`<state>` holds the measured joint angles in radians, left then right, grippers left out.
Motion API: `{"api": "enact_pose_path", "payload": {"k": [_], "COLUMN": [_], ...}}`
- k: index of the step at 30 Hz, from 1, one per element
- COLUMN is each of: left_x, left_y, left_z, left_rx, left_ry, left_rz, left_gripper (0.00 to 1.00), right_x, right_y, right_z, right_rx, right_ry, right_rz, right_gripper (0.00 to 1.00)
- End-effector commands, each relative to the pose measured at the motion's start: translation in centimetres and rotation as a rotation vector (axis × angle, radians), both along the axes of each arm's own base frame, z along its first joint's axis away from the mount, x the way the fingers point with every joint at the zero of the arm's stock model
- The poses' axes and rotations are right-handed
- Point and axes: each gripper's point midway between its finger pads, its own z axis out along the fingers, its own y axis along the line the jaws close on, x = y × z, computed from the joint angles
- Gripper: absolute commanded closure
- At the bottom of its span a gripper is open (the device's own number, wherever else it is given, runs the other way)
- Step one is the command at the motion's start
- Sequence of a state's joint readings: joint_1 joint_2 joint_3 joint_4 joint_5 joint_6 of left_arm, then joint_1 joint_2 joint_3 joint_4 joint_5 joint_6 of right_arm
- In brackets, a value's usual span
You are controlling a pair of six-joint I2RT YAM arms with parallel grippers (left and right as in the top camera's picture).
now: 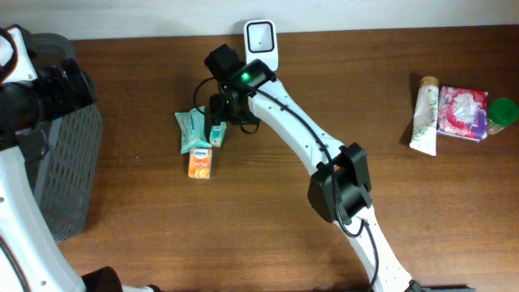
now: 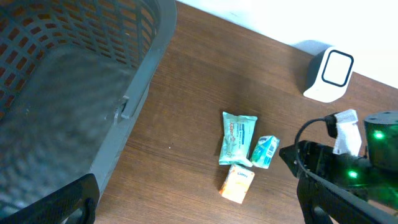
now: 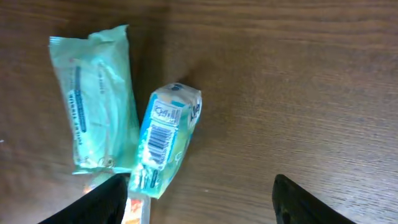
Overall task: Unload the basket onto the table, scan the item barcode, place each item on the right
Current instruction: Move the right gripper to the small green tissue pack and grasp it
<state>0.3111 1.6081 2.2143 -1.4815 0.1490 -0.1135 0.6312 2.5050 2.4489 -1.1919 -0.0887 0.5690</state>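
The small teal packet [image 3: 166,140] lies flat on the table in front of the scanner [image 1: 260,40], touching a longer wipes pack [image 3: 96,124]. It looks light, soft and crinkly, so it is best pinched across its narrow sides at mid-length. Its long axis runs roughly toward and away from the scanner, barcode face up. The right gripper [image 3: 199,199] hovers above it with fingers [image 3: 106,199] apart, holding nothing. The left gripper [image 1: 65,81], well away from the scanner, is wide and empty.

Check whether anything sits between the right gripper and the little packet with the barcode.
Nothing visible does. The right gripper hangs open over the small packet, barcode up. A larger pack lies right beside it and an orange box at its end, near one finger.
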Motion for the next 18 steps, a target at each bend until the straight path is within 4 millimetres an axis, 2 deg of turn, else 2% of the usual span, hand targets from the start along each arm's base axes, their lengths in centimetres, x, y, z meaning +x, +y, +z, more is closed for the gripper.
{"api": "enact_pose_path", "payload": {"k": [1,3,4,6,9,11,14,16,18], "left_x": [-0.4,-0.4,-0.4,-0.4,-0.4,-0.4,-0.4,-0.4,-0.4], "left_y": [0.0,0.0,0.0,0.0,0.0,0.0,0.0,0.0,0.0], "left_z": [0.7,0.7,0.7,0.7,0.7,0.7,0.7,0.7,0.7], "left_rx": [0.004,0.004,0.004,0.004,0.004,0.004,0.004,0.004,0.004], "left_ry": [-0.020,-0.020,-0.020,-0.020,-0.020,-0.020,-0.020,-0.020,-0.020], "left_rz": [0.008,0.008,0.008,0.008,0.008,0.008,0.008,0.008,0.008], "left_gripper": [0.01,0.01,0.01,0.01,0.01,0.01,0.01,0.01,0.01], "right_x": [0.2,0.1,0.0,-0.4,-0.4,-0.7,-0.6,-0.3,-0.5], "right_y": [-0.5,0.0,0.8,2.8,3.6,3.4,2.1,0.5,-0.5], "right_z": [-1.1,-2.1,-2.8,-2.7,-3.3,-5.2,-5.8,-6.1,-5.7], "right_rx": [-0.026,-0.024,0.004,0.077,0.081,0.059,-0.013,-0.090,-0.130], "right_ry": [0.008,0.020,0.034,0.045,0.032,0.062,0.055,0.034,0.037], "right_rz": [-0.023,-0.016,-0.003,0.031,0.042,0.041,0.020,-0.002,0.020], "right_gripper": [0.30,0.30,0.30,0.30,0.30,0.33,0.50,0.55,0.71]}}
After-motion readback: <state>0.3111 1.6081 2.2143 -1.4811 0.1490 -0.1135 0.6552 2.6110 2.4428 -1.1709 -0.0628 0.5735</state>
